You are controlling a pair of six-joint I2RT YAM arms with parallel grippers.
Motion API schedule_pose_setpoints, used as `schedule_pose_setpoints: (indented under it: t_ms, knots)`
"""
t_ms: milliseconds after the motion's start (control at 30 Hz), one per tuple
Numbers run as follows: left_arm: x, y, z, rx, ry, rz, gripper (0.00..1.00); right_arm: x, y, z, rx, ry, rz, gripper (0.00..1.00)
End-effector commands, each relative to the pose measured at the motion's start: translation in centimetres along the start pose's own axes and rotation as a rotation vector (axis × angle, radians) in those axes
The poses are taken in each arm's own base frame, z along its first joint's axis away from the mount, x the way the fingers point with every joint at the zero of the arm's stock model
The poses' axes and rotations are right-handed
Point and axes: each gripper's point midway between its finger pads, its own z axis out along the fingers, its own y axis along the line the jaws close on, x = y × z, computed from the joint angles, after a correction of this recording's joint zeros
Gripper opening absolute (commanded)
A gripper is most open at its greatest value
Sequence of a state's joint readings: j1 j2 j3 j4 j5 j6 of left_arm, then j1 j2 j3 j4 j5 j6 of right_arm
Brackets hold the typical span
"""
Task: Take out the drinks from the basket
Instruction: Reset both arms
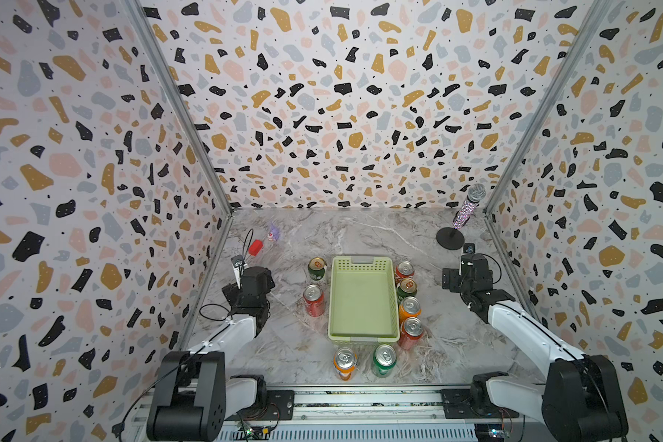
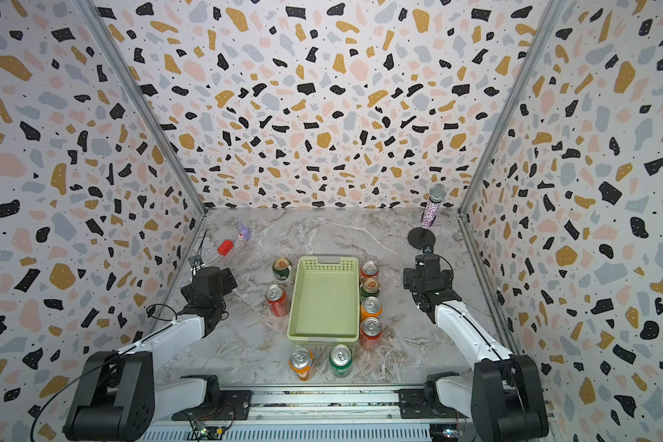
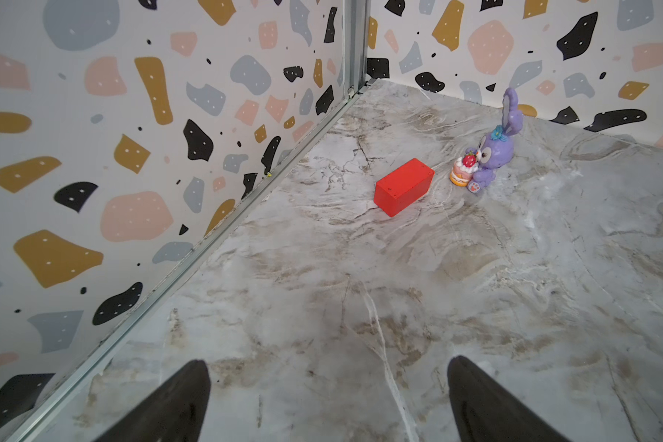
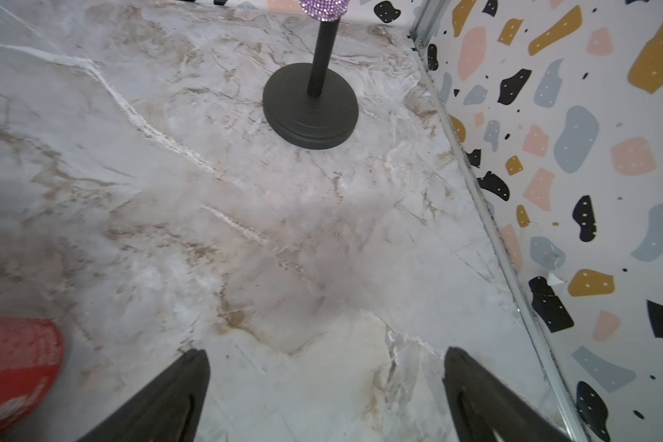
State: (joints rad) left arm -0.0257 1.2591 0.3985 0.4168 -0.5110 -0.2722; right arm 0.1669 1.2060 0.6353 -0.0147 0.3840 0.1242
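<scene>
Pale-green basket (image 1: 363, 261) sits empty on the worktop (image 1: 284, 344); all eight cans (image 1: 410, 330) stand outside, just beside its walls. Risk, I judge: an arm sweeping inward would topple these close-packed cans. Both arms are folded at the sides, left pincer (image 3: 328, 361) and right pincer (image 4: 324, 352) apart, holding nothing, above bare worktop.

Logged pale green basket (image 2: 324, 298) at frame centre. Counted eight cans (image 2: 276, 300) upright outside it: two left, four right, two below.
</scene>
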Motion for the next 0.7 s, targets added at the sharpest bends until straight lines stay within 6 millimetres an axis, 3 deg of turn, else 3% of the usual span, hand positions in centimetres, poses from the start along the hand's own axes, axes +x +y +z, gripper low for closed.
schedule_pose_setpoints:
  t_ms: [0, 367, 500, 667]
  knots:
    - [-0.8, -0.7, -0.4, 0.051, -0.090, -0.009, 1.00, -1.6, -1.1, 0.5, 0.068, -0.098, 0.010, 1.00]
    - [-0.9, -2.4, -0.2, 0.127, -0.090, 0.041, 1.00, -0.3, -0.9, 2.6, 0.109, -0.261, 0.002, 1.00]
    - [-1.0, -2.7, -0.6, 0.155, -0.112, 0.041, 1.00, 0.5, -0.9, 2.6, 0.113, -0.370, 0.014, 1.00]
    - [-0.9, -3.7, -0.8, 0.195, -0.129, 0.078, 1.00, 0.7, -0.5, 2.5, 0.085, -0.377, -0.001, 1.00]
